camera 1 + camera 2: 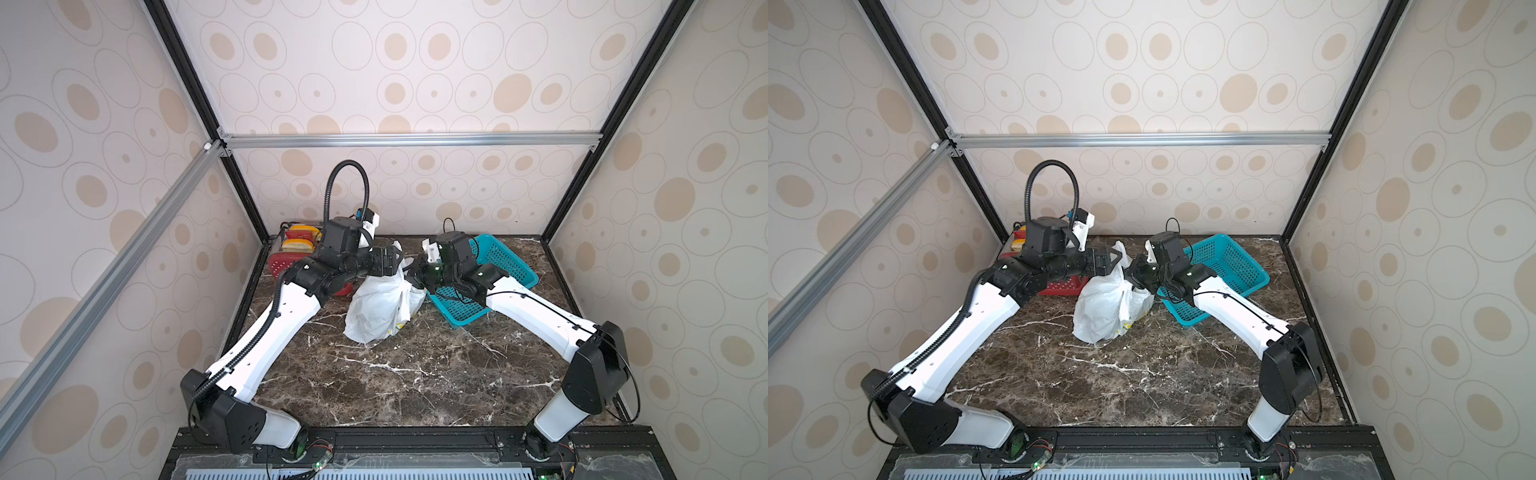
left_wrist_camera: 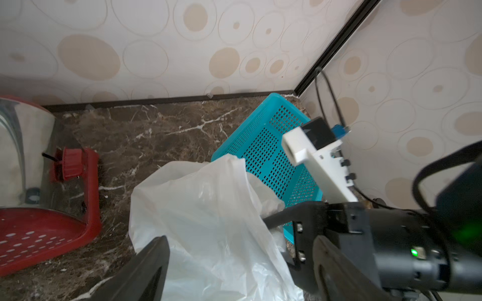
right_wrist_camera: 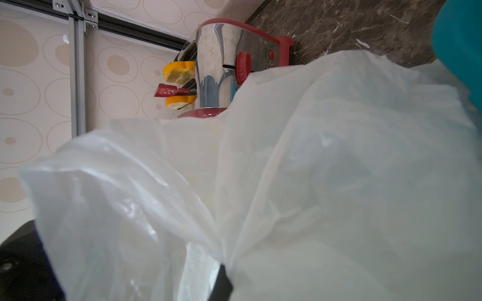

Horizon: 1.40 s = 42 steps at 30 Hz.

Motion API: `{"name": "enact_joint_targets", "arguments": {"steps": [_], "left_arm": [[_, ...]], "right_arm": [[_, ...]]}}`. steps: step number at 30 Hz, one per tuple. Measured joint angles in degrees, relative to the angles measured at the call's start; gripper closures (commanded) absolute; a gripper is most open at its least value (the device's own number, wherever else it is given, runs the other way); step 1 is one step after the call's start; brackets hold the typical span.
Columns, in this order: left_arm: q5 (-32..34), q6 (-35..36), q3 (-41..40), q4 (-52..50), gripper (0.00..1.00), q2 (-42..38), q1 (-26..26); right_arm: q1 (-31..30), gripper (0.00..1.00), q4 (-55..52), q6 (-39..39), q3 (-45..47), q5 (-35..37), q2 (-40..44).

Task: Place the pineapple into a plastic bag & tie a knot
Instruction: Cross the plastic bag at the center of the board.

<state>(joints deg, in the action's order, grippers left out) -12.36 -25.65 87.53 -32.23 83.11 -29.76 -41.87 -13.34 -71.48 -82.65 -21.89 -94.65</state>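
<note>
The plastic bag (image 1: pixel 380 307) (image 1: pixel 1106 307) stands crumpled and whitish in the middle of the marble table, with a bit of yellow print low on its side. My left gripper (image 1: pixel 395 261) (image 2: pixel 234 260) is at the bag's top, open, its jaws wide apart on either side of the loose film (image 2: pixel 208 208). My right gripper (image 1: pixel 412 272) (image 3: pixel 221 276) comes in from the opposite side and is shut on a gathered fold of the bag (image 3: pixel 287 182). The pineapple is hidden. No knot shows in any view.
A teal mesh basket (image 1: pixel 505 259) (image 2: pixel 263 146) lies under my right arm at the back right. A chrome and red toaster (image 1: pixel 297 245) (image 3: pixel 221 65) holding bread slices stands at the back left. Patterned walls enclose the table.
</note>
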Motion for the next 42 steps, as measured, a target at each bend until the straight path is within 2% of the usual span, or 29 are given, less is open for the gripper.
{"name": "enact_joint_targets", "arguments": {"steps": [3, 5, 10, 11, 16, 21, 26, 30, 32, 36, 42], "left_arm": [[0.0, -0.5, 0.9, -1.4, 0.35, 2.7, 0.0], [-0.1, -0.9, 1.6, -1.9, 0.5, 4.4, 0.0], [0.3, -0.3, 4.5, -3.6, 0.95, 8.3, 0.0], [0.9, -0.1, 4.7, -4.0, 1.0, 8.6, 0.0], [4.7, 1.7, 4.3, -7.1, 1.0, 8.4, 0.0], [7.5, 4.1, 0.3, -9.0, 1.0, 6.1, 0.0], [6.6, 7.4, -1.7, -8.9, 0.98, 5.8, 0.2], [4.2, 9.1, -2.7, -6.7, 0.98, 5.8, 0.9], [2.8, 9.8, -3.3, -5.4, 0.97, 5.8, 1.3], [-1.2, 10.5, -5.1, -0.9, 0.89, 5.7, 3.0], [-10.1, 7.9, -14.1, 10.6, 0.73, 3.9, 6.6]], "right_arm": [[-0.2, 1.0, -0.1, 0.6, 0.0, 0.1, 0.0], [-0.3, 1.0, -0.3, 1.0, 0.0, 0.2, 0.0], [-0.6, 1.0, -0.9, 2.4, 0.0, 0.7, 0.0], [-0.6, 1.0, -0.9, 2.8, 0.0, 0.9, 0.0], [-0.6, 1.0, 0.3, 5.2, 2.7, 1.7, 0.9], [0.1, 1.0, 5.3, 8.7, 8.5, 0.5, 3.6], [1.3, 1.0, 11.2, 13.0, 10.1, -5.5, 4.5], [2.5, 1.0, 16.2, 14.1, 10.1, -14.1, 3.8], [2.9, 1.0, 19.8, 13.3, 10.1, -18.5, 2.4], [3.4, 1.0, 30.0, 8.7, 10.1, -25.5, -1.4], [4.3, 1.0, 47.2, -1.3, 10.1, -33.3, -7.2]]}}
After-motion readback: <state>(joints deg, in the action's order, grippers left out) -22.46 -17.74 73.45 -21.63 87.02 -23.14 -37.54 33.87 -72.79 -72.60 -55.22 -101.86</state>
